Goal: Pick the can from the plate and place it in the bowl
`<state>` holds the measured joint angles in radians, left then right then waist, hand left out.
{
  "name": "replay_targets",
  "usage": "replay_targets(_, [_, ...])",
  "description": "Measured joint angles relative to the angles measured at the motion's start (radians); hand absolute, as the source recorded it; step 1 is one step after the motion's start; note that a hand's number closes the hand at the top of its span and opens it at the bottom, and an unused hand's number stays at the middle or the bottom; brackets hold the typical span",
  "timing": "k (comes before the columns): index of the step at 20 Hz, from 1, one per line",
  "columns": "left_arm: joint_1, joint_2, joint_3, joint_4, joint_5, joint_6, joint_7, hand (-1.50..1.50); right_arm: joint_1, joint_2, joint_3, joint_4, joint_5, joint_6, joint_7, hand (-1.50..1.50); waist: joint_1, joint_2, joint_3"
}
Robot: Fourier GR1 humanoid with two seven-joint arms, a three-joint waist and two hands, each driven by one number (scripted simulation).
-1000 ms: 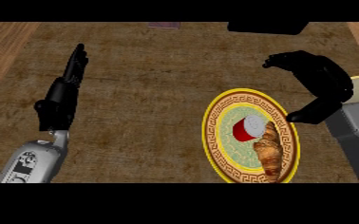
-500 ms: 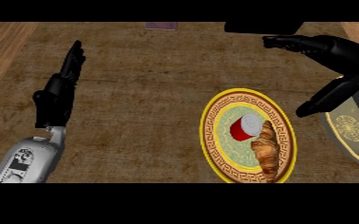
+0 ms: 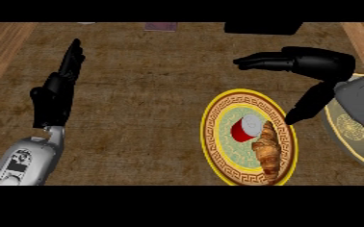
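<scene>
Since half a second ago the right hand (image 3: pixel 313 65) has moved clearly to the left and down, closer to the plate (image 3: pixel 215 125); the left hand (image 3: pixel 58 87) has stayed as it was, and the can (image 3: pixel 245 128) has not moved from the plate.

Head view: the right hand is open and holds nothing; its fingers (image 3: pixel 259 61) stretch toward nine o'clock over the brown tabletop (image 3: pixel 149 101), while its thumb (image 3: pixel 305 106) points down toward seven o'clock, with the tip at the plate's rim on the three o'clock side; whether it touches the rim I cannot tell; the hand is apart from the can.

The red can stands upright near the middle of the plate, its pale top up; a croissant (image 3: pixel 268 148) lies just beside it, toward four o'clock, on the same plate; the plate has a yellow and brown patterned rim and a greenish centre.

A bowl (image 3: pixel 346 127) shows at the plate's three o'clock, just beside it and cut off by the view's edge; the right forearm covers its upper part.

The left hand rests open at the view's nine o'clock side, fingers straight and pointing toward twelve o'clock, well apart from the plate; its grey forearm (image 3: pixel 27 161) enters at seven o'clock.
</scene>
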<state>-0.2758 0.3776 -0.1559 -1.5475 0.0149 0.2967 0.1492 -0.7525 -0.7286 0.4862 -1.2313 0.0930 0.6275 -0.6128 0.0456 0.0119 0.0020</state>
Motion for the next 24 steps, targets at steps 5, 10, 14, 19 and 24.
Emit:
replay_targets(5, [0.012, 0.016, 0.022, 0.004, 0.002, -0.015, -0.005, 0.0, -0.027, 0.004, 0.113, -0.015, 0.079, -0.032, -0.031, -1.5, -0.009, -0.003, -0.001])
replay_targets(10, [0.007, 0.006, 0.024, -0.004, -0.011, -0.011, 0.018, 0.0, -0.05, 0.015, 0.213, -0.015, 0.166, -0.066, -0.039, -1.5, -0.019, -0.006, -0.002])
replay_targets(14, [0.002, 0.001, 0.037, 0.007, -0.018, -0.019, 0.021, 0.0, -0.055, 0.051, 0.277, 0.022, 0.261, -0.103, -0.035, -1.5, -0.027, -0.007, -0.002])
replay_targets(19, [0.035, -0.012, 0.051, 0.0, -0.029, -0.027, -0.002, 0.0, -0.048, 0.112, 0.309, 0.105, 0.35, -0.14, -0.053, -1.5, -0.03, -0.009, -0.002])
replay_targets(24, [0.044, -0.031, 0.052, -0.017, -0.053, -0.026, 0.009, 0.0, -0.04, 0.178, 0.318, 0.174, 0.411, -0.16, -0.072, -1.5, -0.032, -0.009, -0.002])
